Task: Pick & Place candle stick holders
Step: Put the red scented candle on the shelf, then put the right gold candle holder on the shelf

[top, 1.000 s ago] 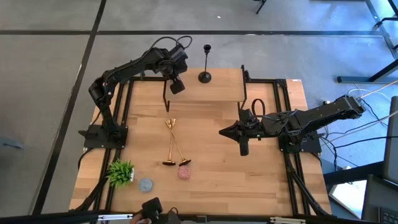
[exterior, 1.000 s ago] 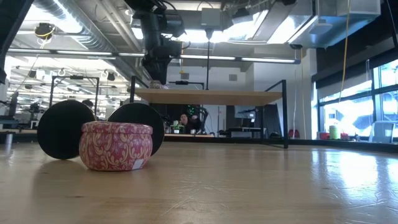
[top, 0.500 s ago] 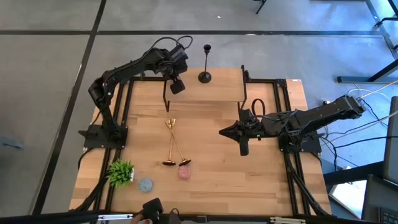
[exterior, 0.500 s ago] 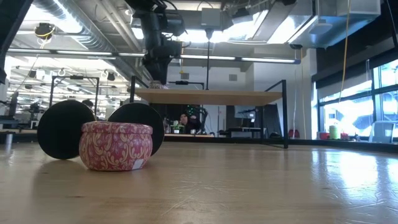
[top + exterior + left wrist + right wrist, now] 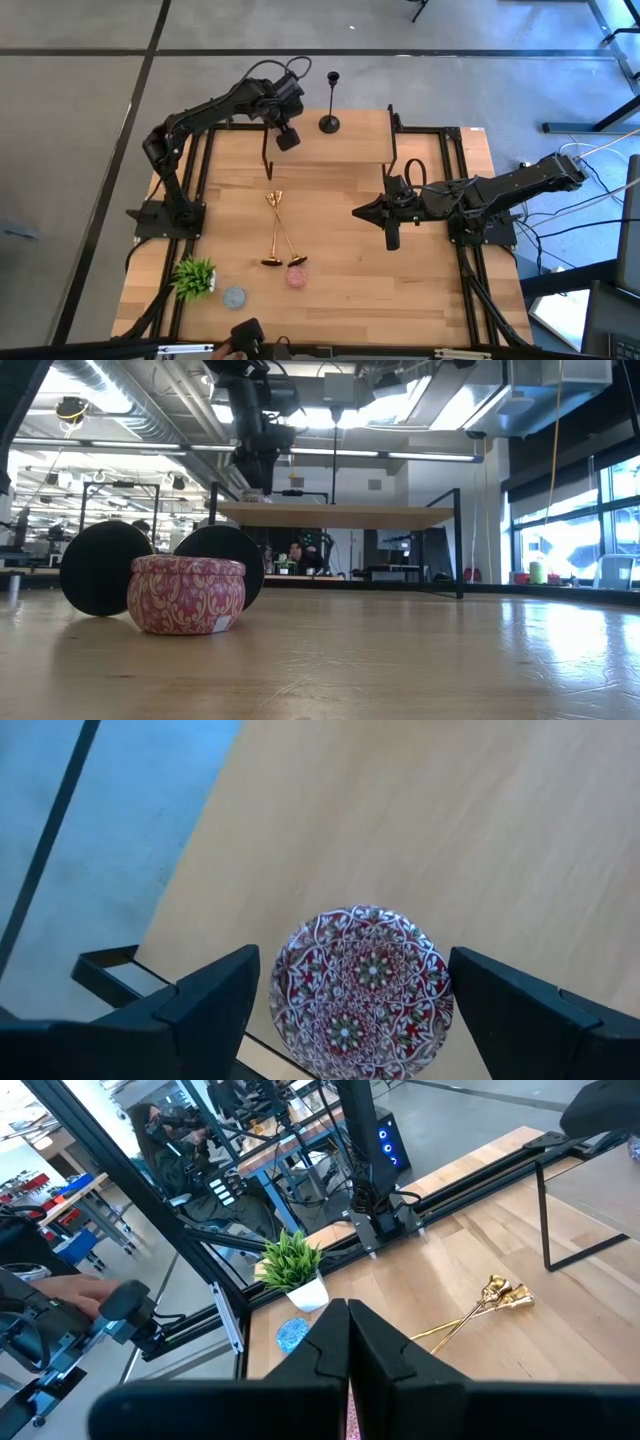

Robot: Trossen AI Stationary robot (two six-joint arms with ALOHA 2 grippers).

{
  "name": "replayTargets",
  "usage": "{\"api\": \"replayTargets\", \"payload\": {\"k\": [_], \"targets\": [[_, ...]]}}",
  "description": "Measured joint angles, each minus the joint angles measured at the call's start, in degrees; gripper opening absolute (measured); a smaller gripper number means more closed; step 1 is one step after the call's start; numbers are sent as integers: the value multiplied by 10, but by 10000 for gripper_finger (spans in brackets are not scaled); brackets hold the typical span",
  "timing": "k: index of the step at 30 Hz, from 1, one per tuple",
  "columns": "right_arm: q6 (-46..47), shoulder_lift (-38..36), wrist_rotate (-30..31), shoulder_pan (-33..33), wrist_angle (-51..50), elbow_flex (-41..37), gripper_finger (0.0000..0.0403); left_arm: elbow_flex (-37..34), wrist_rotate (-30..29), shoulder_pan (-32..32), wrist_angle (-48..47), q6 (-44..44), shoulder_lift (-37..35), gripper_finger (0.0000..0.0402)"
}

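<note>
A: Where do things stand on the table [image 5: 430, 300]?

B: Black candlestick [image 5: 330, 100] upright on the raised shelf [image 5: 345, 148], far side. Two gold candlesticks [image 5: 278, 232] lie crossed on the table, centre-left, beside a pink tin [image 5: 186, 594].

A: And the left gripper [image 5: 286, 137]?

B: Wide open above a patterned tin [image 5: 362, 988] on the shelf's left end — holding nothing. Right gripper [image 5: 391, 238] waits shut, mid-right.

A: Advice?

B: Rise straight up, then approach a gold stem crosswise — I'd grip mid-stem.

Bright, even light. In the low view, long ceiling strip lights [image 5: 430, 456] and tall windows [image 5: 575, 520] glare white, and sheen streaks the pale wooden bench [image 5: 400, 660], whose near edge is soft.
</note>
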Motion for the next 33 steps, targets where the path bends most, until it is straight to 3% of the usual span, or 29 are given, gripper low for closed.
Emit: {"api": "replayTargets", "payload": {"k": [27, 33], "targets": [[5, 0, -5, 0, -7, 0, 0, 2, 19, 0, 75, -46, 0, 322], [6, 0, -6, 0, -7, 0, 0, 50, 19, -2, 40, -42, -2, 322]]}}
